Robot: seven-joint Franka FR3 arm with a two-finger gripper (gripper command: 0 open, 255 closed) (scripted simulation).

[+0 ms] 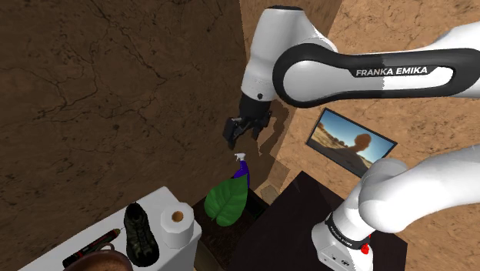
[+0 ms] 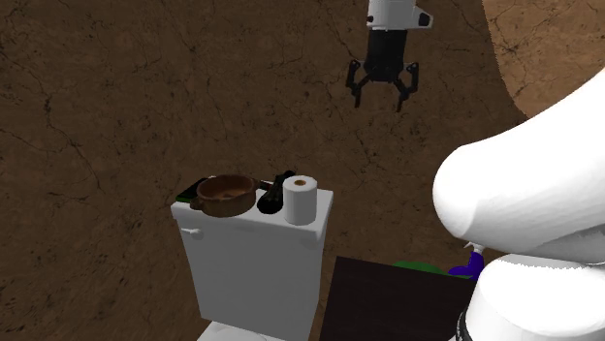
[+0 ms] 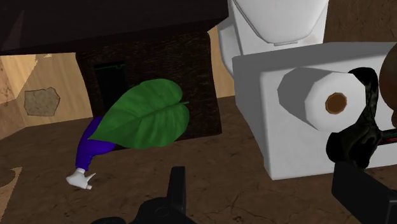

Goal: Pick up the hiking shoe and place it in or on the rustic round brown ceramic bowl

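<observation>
A dark, black-brown hiking shoe lies on the lid of a white toilet tank, between a brown round bowl and a toilet-paper roll. The bowl's rim shows at the shoulder view's bottom edge. My black gripper hangs open high above the tank, well apart from the shoe, with nothing between its fingers. In the wrist view the shoe lies just beyond the gripper, beside the roll.
A big green leaf and a blue spray bottle stand beside the tank. A thin red-and-black tool lies on the lid near the bowl. A framed picture hangs on the wall. The dark stand top is at lower right.
</observation>
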